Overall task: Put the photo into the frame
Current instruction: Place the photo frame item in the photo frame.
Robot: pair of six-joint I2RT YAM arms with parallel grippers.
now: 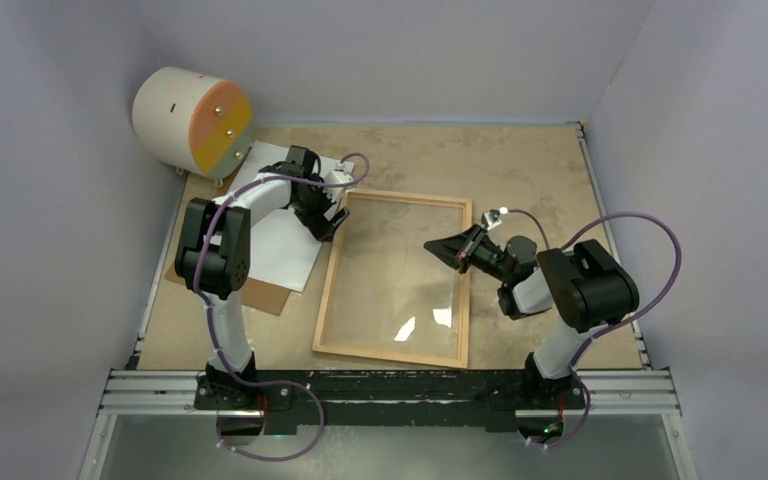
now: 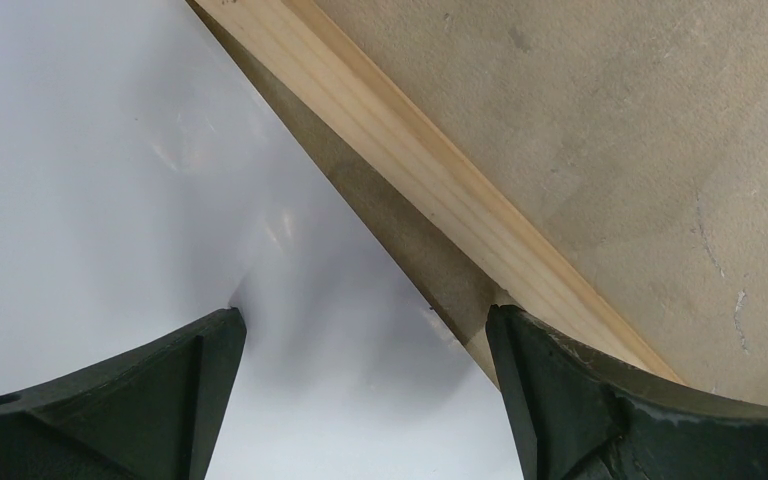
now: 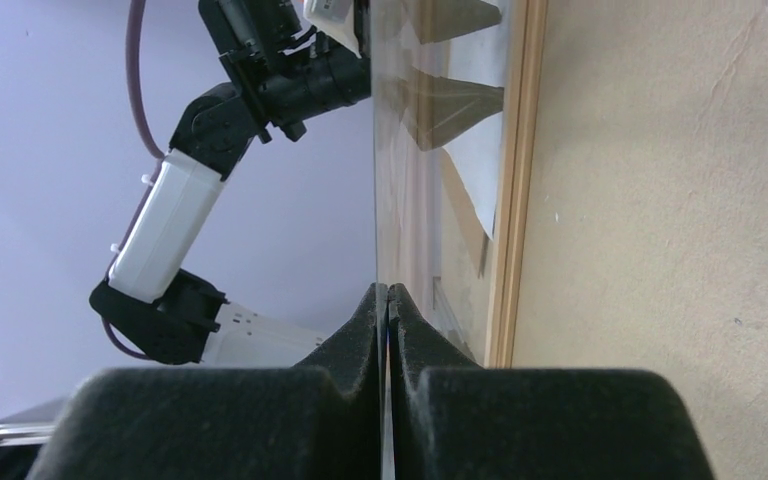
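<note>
The photo (image 1: 280, 235) lies white back up at the left, on a brown backing sheet (image 1: 270, 292). My left gripper (image 1: 328, 225) hovers open low over the photo's right edge (image 2: 110, 180), beside the left rail of the frame (image 2: 410, 150); nothing is between its fingers (image 2: 365, 330). The light-wood frame (image 1: 331, 290) lies flat mid-table. My right gripper (image 1: 452, 250) is shut on the edge of the frame's clear pane (image 1: 390, 270). The right wrist view shows that pane (image 3: 400, 150) edge-on, rising from the pinched jaws (image 3: 388, 295), with the frame's rail (image 3: 520, 150) alongside.
A white cylinder with an orange and grey face (image 1: 192, 120) stands at the back left corner. Walls close in the table on three sides. Bare tabletop (image 1: 520, 170) lies behind and to the right of the frame.
</note>
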